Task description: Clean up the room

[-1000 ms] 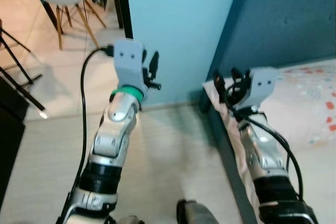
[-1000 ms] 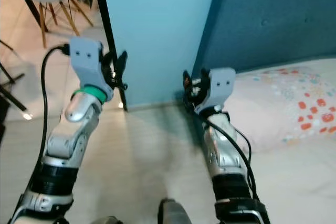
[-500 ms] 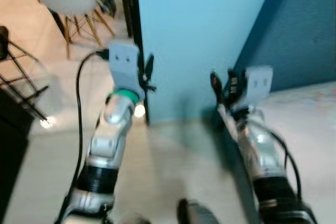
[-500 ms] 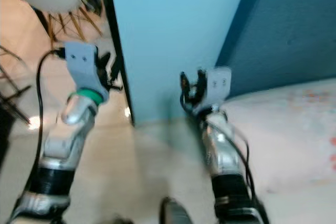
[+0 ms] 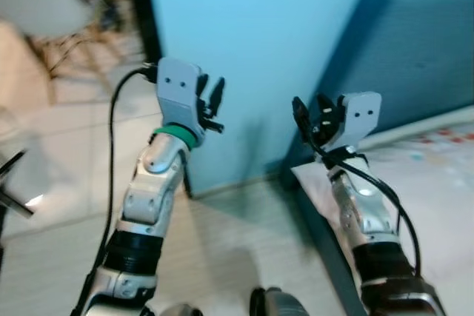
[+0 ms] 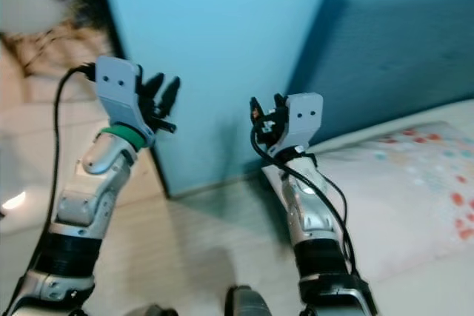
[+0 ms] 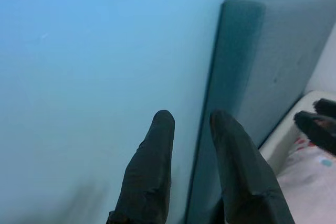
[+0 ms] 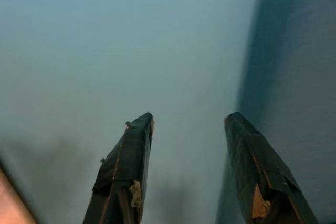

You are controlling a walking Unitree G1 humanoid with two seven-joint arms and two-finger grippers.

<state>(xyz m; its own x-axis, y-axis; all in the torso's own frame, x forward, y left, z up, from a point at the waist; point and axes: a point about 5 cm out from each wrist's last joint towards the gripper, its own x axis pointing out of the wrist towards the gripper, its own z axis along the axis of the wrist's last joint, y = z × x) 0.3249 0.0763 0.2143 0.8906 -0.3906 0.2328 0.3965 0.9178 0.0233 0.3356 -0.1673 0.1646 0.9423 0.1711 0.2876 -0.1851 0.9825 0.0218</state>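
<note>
- The left gripper is raised in front of the light blue wall, its two black fingers a small gap apart with nothing between them
- The right gripper is raised at about the same height, just in front of the dark teal headboard; its fingers are spread wide and hold nothing
- Both grippers are well apart from each other and touch neither wall nor headboard
- The bed, with a pale pillow dotted in red and blue, lies below and to the right of the right gripper, beside that arm's forearm
- Pale floor runs under both arms, up to the foot of the wall
- At the far left, well away from the left gripper, a blurred white chair on wooden legs stands on lighter flooring
- No loose item to tidy except the pillow can be made out near either gripper
</note>
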